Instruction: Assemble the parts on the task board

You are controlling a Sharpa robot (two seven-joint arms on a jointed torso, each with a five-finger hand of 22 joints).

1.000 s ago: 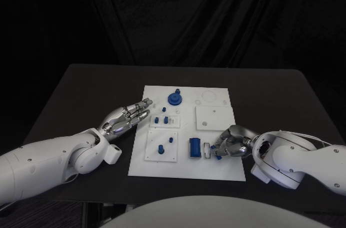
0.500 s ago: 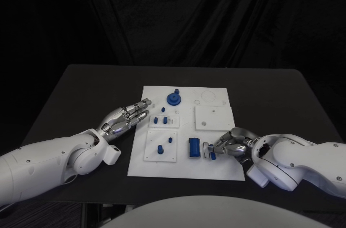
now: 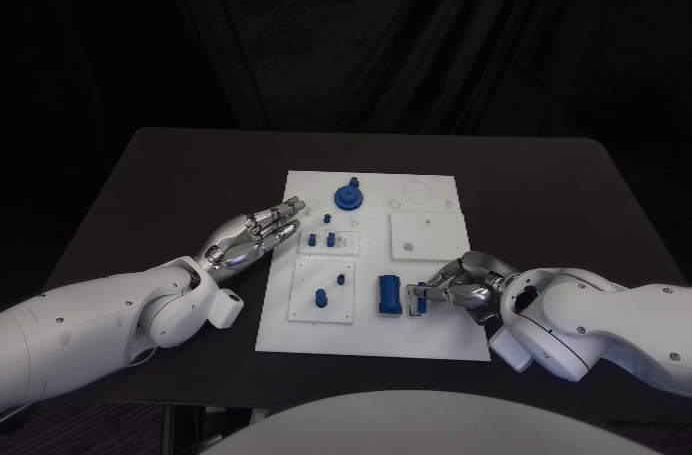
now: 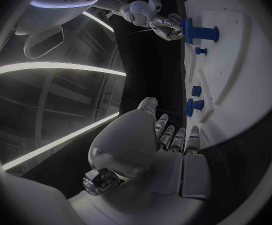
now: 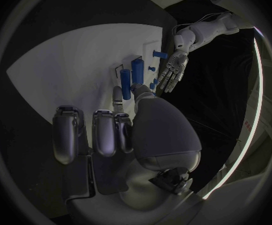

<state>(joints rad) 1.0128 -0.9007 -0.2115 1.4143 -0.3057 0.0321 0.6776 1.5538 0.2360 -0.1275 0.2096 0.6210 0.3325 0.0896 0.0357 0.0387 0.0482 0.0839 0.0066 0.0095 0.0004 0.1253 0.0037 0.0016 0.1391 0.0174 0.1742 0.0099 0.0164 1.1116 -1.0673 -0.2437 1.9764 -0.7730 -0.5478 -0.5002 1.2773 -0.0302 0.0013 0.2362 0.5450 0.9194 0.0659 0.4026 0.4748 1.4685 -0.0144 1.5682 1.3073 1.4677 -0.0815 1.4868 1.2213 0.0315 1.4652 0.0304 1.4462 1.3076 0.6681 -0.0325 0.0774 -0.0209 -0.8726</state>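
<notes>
The white task board lies mid-table. My right hand is at the board's near right with its fingers curled, pinching a small blue part at the white slot just right of the upright blue block. The right wrist view has the thumb and a fingertip meeting on that part beside the block. My left hand lies flat with straight fingers at the board's left edge and holds nothing. A blue round part stands at the board's far side.
Small blue pegs stand in a row near the left fingertips, and two more sit in the near-left plate. A raised white square plate lies just beyond the right hand. Black table surrounds the board.
My right hand has shifted only slightly, keeping the small blue part close to the slot beside the blue block. The left hand has stayed still.
</notes>
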